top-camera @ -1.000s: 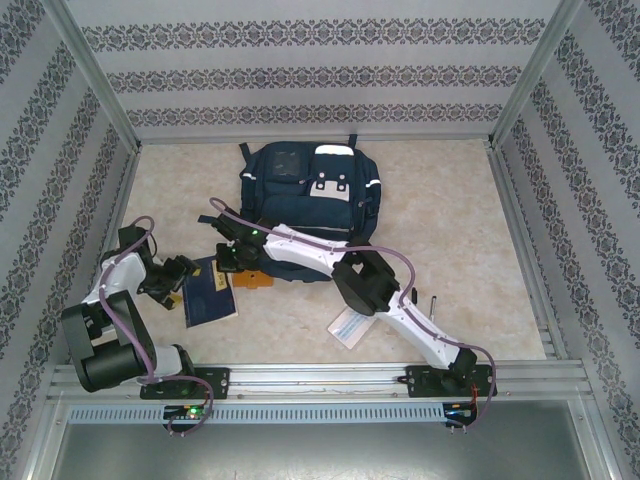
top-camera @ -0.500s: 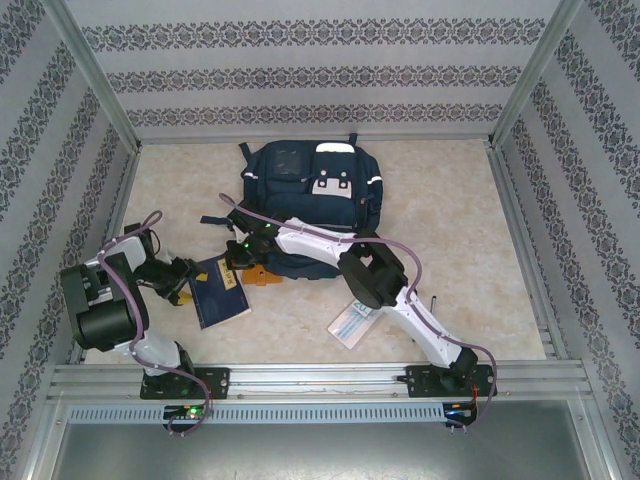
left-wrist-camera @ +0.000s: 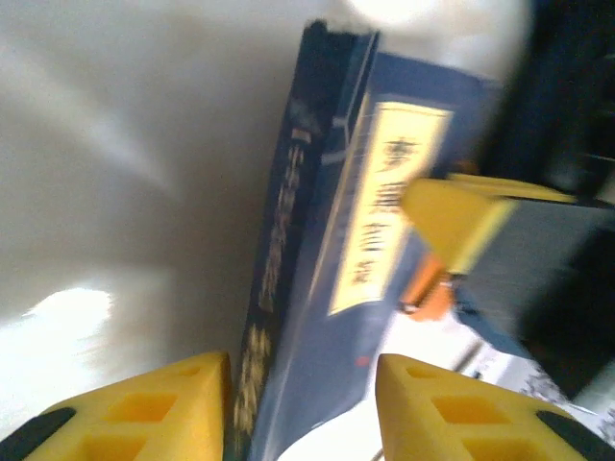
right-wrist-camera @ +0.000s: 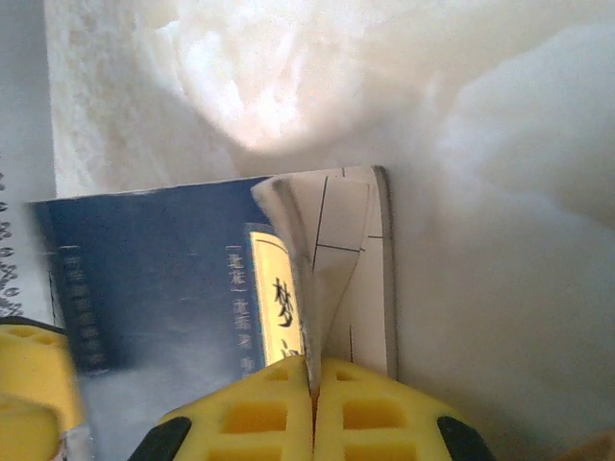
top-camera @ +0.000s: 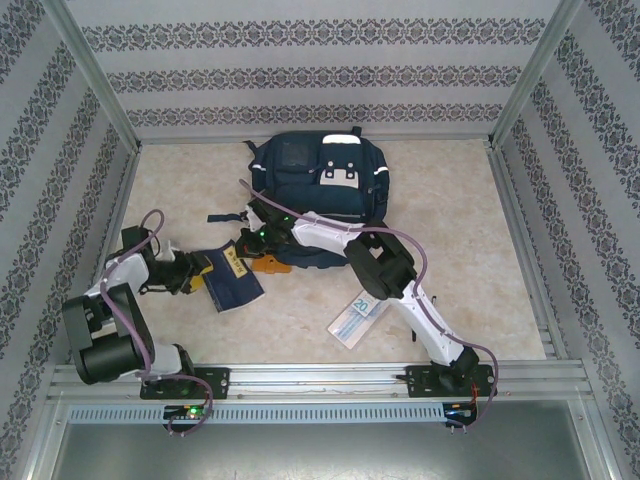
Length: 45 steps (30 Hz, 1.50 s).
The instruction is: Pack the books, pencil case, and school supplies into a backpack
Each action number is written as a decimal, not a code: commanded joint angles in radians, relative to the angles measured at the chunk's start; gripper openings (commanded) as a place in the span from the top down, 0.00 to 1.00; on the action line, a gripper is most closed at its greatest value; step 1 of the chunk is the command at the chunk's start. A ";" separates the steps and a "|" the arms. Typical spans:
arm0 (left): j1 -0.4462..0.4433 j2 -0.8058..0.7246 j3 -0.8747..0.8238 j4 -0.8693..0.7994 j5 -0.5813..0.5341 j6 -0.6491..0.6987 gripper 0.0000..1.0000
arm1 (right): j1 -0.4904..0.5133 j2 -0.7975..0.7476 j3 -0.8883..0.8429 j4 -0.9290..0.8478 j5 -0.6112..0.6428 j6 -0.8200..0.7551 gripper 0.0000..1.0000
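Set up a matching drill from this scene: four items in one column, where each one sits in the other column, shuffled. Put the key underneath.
1. backpack
2. pencil case
3. navy book
4. orange notebook

A. between the open fingers of the left pincer, cover pinched by the right pincer
B. far middle of the table
C. lying flat, closest to the near edge
D. between the navy book and the backpack

Pairs: 1-B, 2-C, 3-A, 4-D

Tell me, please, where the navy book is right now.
In the top view, the navy book sits left of centre, between the left fingers and the right fingers, beside the orange notebook.
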 commanded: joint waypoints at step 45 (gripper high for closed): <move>-0.729 -0.187 0.328 0.590 0.283 -0.521 1.00 | -0.237 -1.129 -0.996 0.593 -0.390 0.207 0.26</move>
